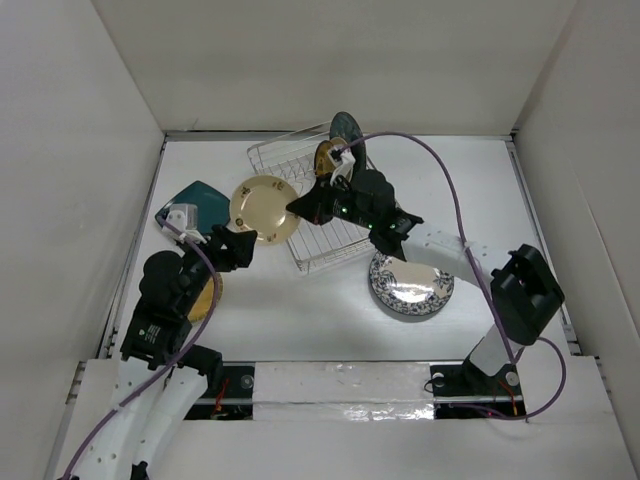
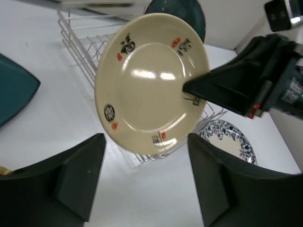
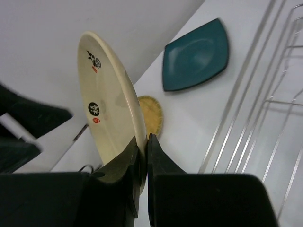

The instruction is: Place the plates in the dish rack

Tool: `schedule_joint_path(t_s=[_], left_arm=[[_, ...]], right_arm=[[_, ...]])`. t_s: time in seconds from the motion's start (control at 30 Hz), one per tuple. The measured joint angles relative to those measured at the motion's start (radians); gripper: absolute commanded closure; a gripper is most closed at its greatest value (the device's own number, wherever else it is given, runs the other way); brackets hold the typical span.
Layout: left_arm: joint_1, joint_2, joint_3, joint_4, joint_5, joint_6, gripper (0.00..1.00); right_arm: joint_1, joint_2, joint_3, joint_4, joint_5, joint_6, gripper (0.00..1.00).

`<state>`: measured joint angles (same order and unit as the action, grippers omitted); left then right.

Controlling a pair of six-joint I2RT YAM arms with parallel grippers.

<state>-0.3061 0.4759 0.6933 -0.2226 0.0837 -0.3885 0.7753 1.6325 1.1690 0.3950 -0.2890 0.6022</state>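
Top view: right gripper (image 1: pixel 300 212) pinches the cream plate (image 1: pixel 264 208) by its rim and holds it in the air just left of the rack (image 1: pixel 270 160), over the table (image 1: pixel 300 320). Left gripper (image 1: pixel 240 245) sits just below the plate. We also see a dark teal round plate (image 1: pixel 347 130) and a gold-brown plate (image 1: pixel 328 157) standing at the rack's far end, a blue-and-white plate (image 1: pixel 410 285) flat on the table right of the rack, and a teal square plate (image 1: pixel 200 200) at far left.

Left wrist view adds: the plate's face, tilted toward us, and the left fingers (image 2: pixel 80 175) spread wide with nothing between them.

Right wrist view adds: the plate edge-on, rim clamped between the right fingers (image 3: pixel 161 161), and a yellowish plate (image 3: pixel 151 113) flat on the table behind it, which the left arm mostly hides in the top view.
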Motion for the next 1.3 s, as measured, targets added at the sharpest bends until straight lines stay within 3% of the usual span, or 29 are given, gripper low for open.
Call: schedule_joint_path(t_s=[0.1, 0.4, 0.63, 0.83, 1.3], left_arm=[[-0.006, -0.047, -0.034, 0.040, -0.017, 0.008, 0.21], [0.021, -0.163, -0.074, 0.039, -0.058, 0.018, 0.23], [0.021, -0.170, -0.076, 0.038, -0.065, 0.021, 0.24], [0.021, -0.171, -0.076, 0.038, -0.066, 0.021, 0.24], [0.021, -0.171, -0.077, 0.038, -0.066, 0.021, 0.24]], right_arm=[[-0.024, 0.034, 0.090, -0.083, 0.110, -0.031, 1.00], [-0.067, 0.256, 0.548, -0.369, 0.694, -0.283, 1.00], [-0.069, 0.450, 0.783, -0.534, 0.965, -0.425, 1.00], [-0.069, 0.538, 0.864, -0.613, 1.072, -0.488, 1.00], [-0.059, 0.602, 0.855, -0.627, 1.091, -0.500, 1.00]])
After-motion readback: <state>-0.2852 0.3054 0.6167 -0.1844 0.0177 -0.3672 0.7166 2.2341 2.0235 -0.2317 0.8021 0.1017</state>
